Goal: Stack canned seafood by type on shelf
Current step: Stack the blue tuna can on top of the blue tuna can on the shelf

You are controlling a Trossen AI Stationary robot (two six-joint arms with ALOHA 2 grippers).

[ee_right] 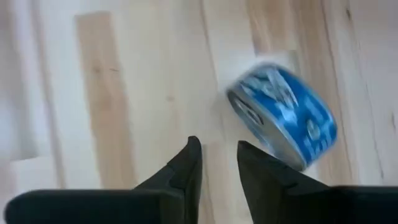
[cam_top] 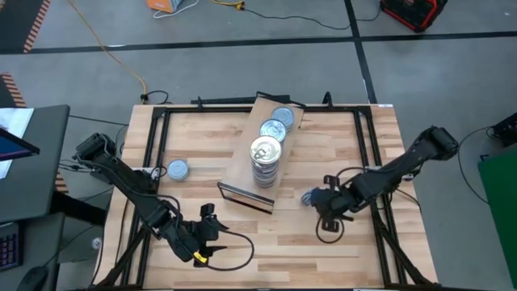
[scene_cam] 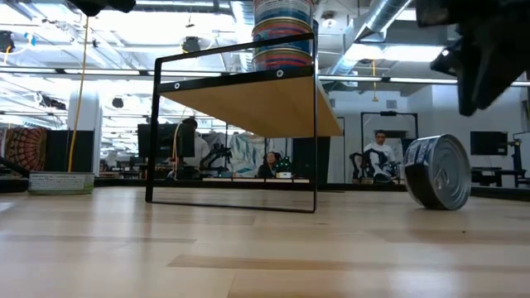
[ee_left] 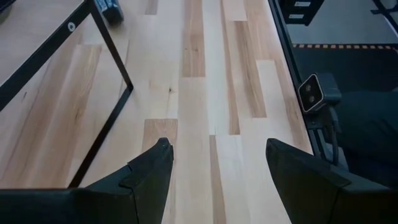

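left gripper [cam_top: 212, 224]: spread, empty, high over desk [cam_top: 339, 137] front | lone can [cam_top: 178, 169]: flat on desk, left | shelf [cam_top: 242, 174]: centre, cans [cam_top: 266, 151] stacked on top | blue can [ee_right: 286, 118]: on its edge, just beside right gripper [ee_right: 219, 162], not held; fingers nearly together

One shelf [cam_top: 242, 174] stands on one bench [cam_top: 339, 242]. On the shelf: one tall stack of tins [cam_top: 266, 162] (its count unreadable) and two lower silver-topped stacks [cam_top: 274, 129]. Two loose tins lie on the bench: a blue tin [scene_cam: 439, 171] on its edge and a silver-topped tin [cam_top: 178, 169] lying flat.
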